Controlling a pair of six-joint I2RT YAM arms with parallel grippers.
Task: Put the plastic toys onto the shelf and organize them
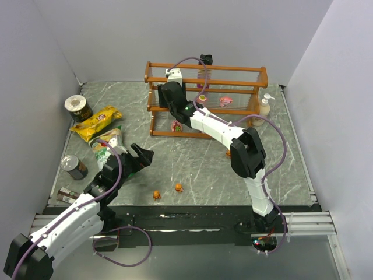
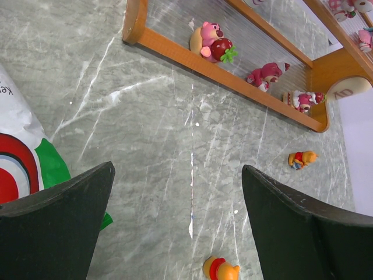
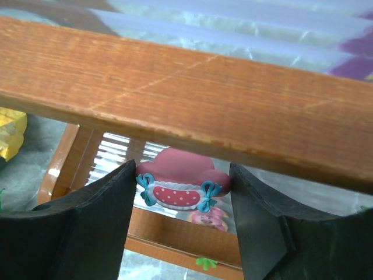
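From above: finds the orange-brown wooden three-tier shelf with clear slatted tiers at the far side of the grey marbled table. Places the right gripper at the shelf's middle tier, near its left end. Counts three small orange plastic toys loose on the table, well apart from the shelf, and small pink plastic toys on the tiers. Places the left gripper low over the table, near a white-and-green chip bag, with a yellow chip bag and a dark round can farther left.

From the left wrist: shows the black fingers spread wide with nothing between them, over bare table. Shows three pink toys along the bottom tier and two orange toys on the table in front of it.

From the right wrist: shows the jaws opening around a pink toy with a red-and-white dotted band and blue bows, one finger at each side, just beneath a wooden rail. Leaves a second pink toy blurred on a tier behind.
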